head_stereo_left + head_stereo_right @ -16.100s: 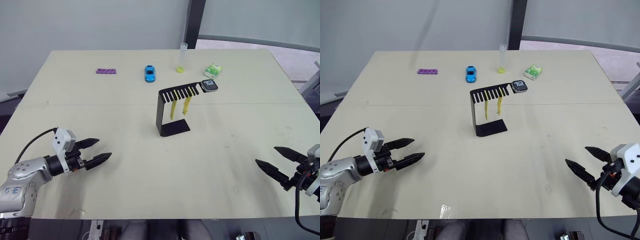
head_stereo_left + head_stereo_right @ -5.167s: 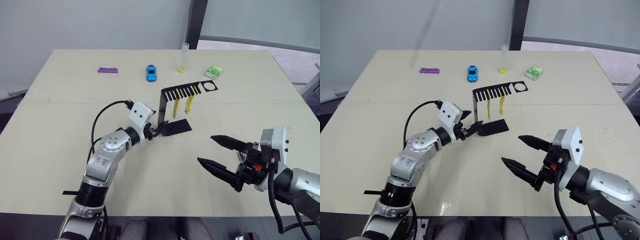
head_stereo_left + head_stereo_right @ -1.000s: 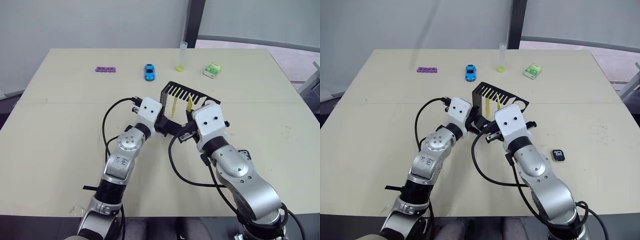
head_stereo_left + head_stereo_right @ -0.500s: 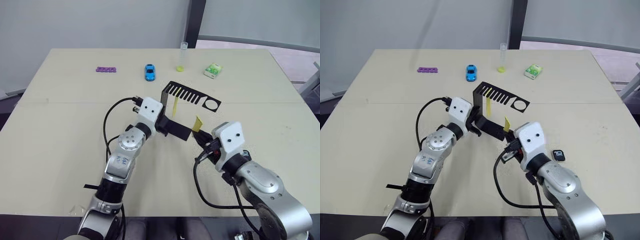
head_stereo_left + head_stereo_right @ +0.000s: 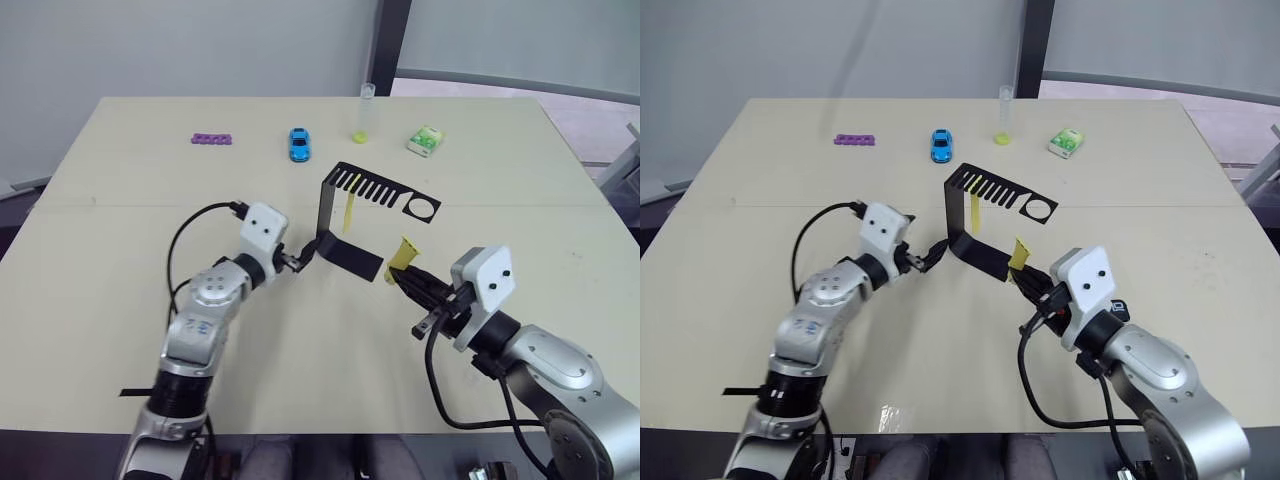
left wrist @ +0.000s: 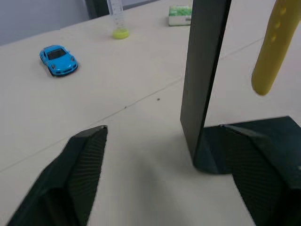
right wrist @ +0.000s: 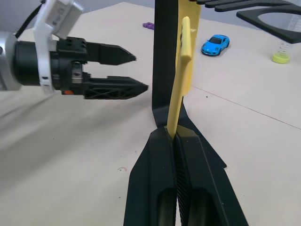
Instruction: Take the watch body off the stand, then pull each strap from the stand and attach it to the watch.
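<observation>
1. Left eye view: a yellow strap (image 5: 403,254) is being held clamped in the right pincer (image 5: 408,279), just off the foot of the stand (image 5: 327,218). The left pincer (image 5: 298,260) is being kept wide open and empty just beside the upright of the stand. The second strap (image 5: 348,213) is hanging from the slotted top arm, beyond both pincers.

2. Right eye view: the watch body (image 5: 1118,310) is lying on the surface (image 5: 760,230), half hidden behind the right wrist, near the right pincer on its outer side. A blue toy car (image 5: 940,146), a clear tube (image 5: 1004,115), a green-white packet (image 5: 1066,144) and a purple piece (image 5: 854,141) are lying well beyond the stand.

3. Left wrist view: the two fingers of the left pincer are being held wide, with the upright between and ahead of them and nothing gripped. The hanging strap is showing just past the upright.

4. Right wrist view: the fingers are being pressed shut on the lower end of the strap, which is standing upright out of them in front of the stand.

5. Judgement: the step in hand appears to be bringing the freed strap to the watch body. It would be done best if the strap's free end were turned toward a lug slot, the body were steadied by the left pincer, and the strap were slid in straight, not at an angle.
</observation>
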Robot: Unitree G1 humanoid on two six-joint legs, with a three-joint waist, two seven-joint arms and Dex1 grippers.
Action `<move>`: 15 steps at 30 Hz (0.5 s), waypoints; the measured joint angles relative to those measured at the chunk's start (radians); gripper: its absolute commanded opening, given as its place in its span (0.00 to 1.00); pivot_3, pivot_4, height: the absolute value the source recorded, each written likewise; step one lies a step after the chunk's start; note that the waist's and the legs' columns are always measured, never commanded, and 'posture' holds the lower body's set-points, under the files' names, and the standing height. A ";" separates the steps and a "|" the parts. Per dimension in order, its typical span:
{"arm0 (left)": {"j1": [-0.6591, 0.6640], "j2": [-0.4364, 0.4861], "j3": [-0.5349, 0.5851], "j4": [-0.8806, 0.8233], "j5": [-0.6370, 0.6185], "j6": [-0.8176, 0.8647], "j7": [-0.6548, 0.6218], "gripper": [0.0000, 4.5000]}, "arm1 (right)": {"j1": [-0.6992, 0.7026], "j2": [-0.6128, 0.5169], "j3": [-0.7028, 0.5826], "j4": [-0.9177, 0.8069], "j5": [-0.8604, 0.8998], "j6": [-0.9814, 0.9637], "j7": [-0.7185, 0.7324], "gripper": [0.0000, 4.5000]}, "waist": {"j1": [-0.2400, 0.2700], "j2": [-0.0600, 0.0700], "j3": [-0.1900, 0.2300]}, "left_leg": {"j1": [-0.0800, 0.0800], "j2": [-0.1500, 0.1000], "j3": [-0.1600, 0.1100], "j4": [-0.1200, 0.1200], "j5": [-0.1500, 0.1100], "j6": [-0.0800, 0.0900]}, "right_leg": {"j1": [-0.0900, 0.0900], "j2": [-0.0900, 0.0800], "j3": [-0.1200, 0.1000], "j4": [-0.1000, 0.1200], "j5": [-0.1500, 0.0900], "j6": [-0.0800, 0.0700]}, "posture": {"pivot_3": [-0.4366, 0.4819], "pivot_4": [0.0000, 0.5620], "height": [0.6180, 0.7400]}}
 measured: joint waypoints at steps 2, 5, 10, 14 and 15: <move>0.019 0.041 0.031 -0.037 -0.080 0.029 -0.085 0.99 | -0.001 -0.010 -0.030 0.019 0.064 -0.008 0.034 0.00 | 0.001 0.000 0.000 | 0.000 0.000 0.000 0.000 0.000 0.000 | 0.001 0.000 0.000 -0.001 0.000 0.000 | 0.48 0.27 1.00; 0.045 0.132 0.080 -0.071 -0.233 0.083 -0.250 0.99 | -0.003 -0.045 -0.075 0.043 0.178 -0.009 0.092 0.00 | 0.000 0.001 0.001 | 0.000 0.000 -0.001 0.000 0.000 0.000 | 0.001 0.000 0.000 -0.001 0.000 0.000 | 0.48 0.27 1.00; 0.015 0.335 0.163 -0.066 -0.556 0.258 -0.586 0.99 | -0.044 -0.150 -0.135 0.113 0.434 0.026 0.191 0.00 | -0.002 0.005 0.008 | 0.001 0.001 -0.001 -0.001 0.000 0.000 | 0.003 0.000 -0.001 -0.004 0.000 0.000 | 0.48 0.27 1.00; -0.049 0.350 0.166 -0.043 -0.706 0.329 -0.698 0.99 | -0.111 -0.229 -0.136 0.156 0.601 0.057 0.229 0.00 | -0.001 0.006 0.008 | 0.001 0.001 -0.002 -0.003 0.000 0.001 | 0.004 -0.001 -0.002 -0.007 0.000 0.000 | 0.48 0.27 1.00; -0.052 0.338 0.166 -0.028 -0.729 0.337 -0.708 0.94 | -0.123 -0.246 -0.132 0.168 0.636 0.061 0.234 0.00 | -0.001 0.006 0.009 | 0.001 0.001 -0.002 -0.003 0.000 0.001 | 0.004 -0.001 -0.002 -0.007 0.000 0.000 | 0.48 0.27 1.00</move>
